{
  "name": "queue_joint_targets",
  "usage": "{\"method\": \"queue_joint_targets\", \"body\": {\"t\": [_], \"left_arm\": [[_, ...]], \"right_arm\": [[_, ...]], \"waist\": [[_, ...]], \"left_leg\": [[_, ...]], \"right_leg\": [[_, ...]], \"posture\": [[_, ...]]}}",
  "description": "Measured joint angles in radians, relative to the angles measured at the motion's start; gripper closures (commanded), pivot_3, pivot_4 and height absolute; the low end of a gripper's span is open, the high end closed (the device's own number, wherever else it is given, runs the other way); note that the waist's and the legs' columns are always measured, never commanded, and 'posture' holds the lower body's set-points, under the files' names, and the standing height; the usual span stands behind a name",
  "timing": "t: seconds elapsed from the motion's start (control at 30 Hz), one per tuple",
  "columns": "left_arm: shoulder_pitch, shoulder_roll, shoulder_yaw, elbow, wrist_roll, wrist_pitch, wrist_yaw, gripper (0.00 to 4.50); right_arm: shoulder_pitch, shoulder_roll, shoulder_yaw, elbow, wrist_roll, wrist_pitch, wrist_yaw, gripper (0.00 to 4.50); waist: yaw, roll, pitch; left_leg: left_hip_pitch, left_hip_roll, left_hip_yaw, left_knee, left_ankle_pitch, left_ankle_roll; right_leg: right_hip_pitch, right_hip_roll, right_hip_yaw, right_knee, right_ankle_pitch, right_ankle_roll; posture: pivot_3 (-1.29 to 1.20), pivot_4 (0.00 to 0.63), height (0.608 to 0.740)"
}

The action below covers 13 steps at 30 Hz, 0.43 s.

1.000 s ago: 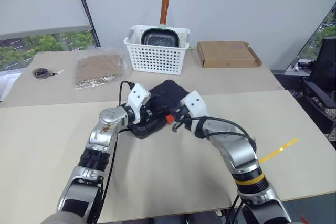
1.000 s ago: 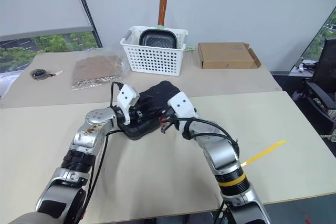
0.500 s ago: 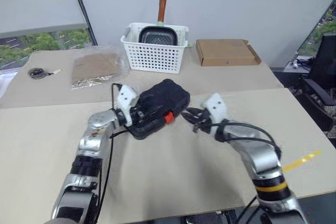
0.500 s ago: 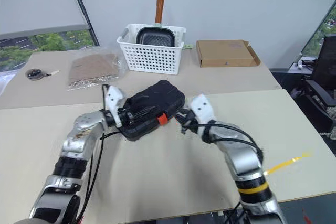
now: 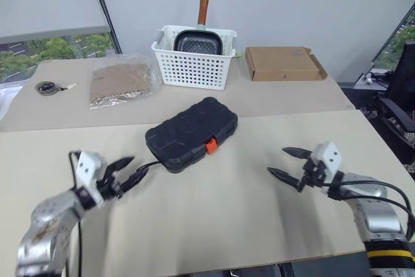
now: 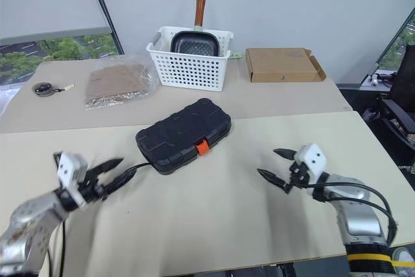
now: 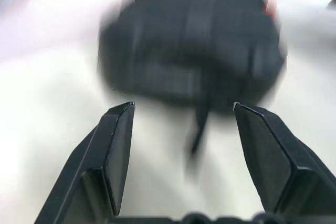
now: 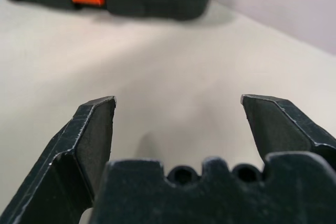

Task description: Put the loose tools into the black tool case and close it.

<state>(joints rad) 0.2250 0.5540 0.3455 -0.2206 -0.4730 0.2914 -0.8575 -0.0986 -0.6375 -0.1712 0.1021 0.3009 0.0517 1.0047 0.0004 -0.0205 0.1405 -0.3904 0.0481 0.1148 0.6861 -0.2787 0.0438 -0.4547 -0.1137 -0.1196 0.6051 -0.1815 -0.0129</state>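
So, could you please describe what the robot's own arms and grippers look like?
Both arms are silver-grey metal with black joint sections and loose black cables. The right arm carries a yellow band. Each wrist ends in a white block; the left gripper and right gripper have two tapered black fingers.

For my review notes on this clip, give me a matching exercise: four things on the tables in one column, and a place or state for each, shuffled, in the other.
Things:
1. black moulded-plastic tool case
2. white perforated plastic basket
3. flat brown cardboard box
4. left pincer

Places or states:
A. holds a dark square pan with a brown handle
B. open, empty, apart from the case
C. shut, orange latch facing the robot
D. far table, right of the basket

Pairs: 1-C, 2-A, 3-D, 4-B
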Motion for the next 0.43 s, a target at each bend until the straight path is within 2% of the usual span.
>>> {"method": "queue_joint_targets", "body": {"t": [0.1, 0.13, 0.17, 0.43], "left_arm": [[0.054, -0.023, 0.012, 0.000, 0.003, -0.012, 0.037, 0.58], [0.058, -0.029, 0.014, 0.000, 0.007, -0.026, 0.049, 0.16], [0.063, -0.032, 0.017, 0.000, 0.010, -0.036, 0.056, 0.01], [0.108, -0.040, -0.011, -0.002, 0.085, -0.109, 0.096, 0.01]], "right_arm": [[0.002, -0.007, -0.010, 0.033, 0.003, -0.027, 0.025, 0.00], [0.001, -0.006, -0.010, 0.037, 0.005, -0.038, 0.029, 0.00], [0.000, -0.005, -0.010, 0.042, 0.005, -0.046, 0.033, 0.00], [0.009, -0.004, -0.010, 0.071, 0.026, -0.098, 0.043, 0.00]], "waist": [[0.013, 0.000, 0.001], [0.018, 0.000, 0.001], [0.020, 0.000, 0.001], [0.019, 0.001, 0.001]], "left_leg": [[0.001, 0.000, -0.001, 0.000, 0.000, -0.001], [0.001, 0.000, -0.001, 0.000, -0.003, -0.007], [0.001, 0.001, -0.001, 0.000, -0.003, -0.008], [0.001, 0.001, 0.000, 0.000, 0.001, -0.001]], "right_leg": [[0.000, 0.000, -0.001, 0.002, -0.003, -0.005], [0.000, 0.000, -0.001, 0.002, -0.004, -0.006], [0.000, 0.000, -0.002, 0.002, -0.004, -0.006], [0.000, 0.000, -0.001, 0.003, -0.001, -0.002]], "posture": [[0.00, 0.150, 0.700], [0.00, 0.150, 0.700], [0.00, 0.150, 0.700], [0.00, 0.150, 0.700]]}}
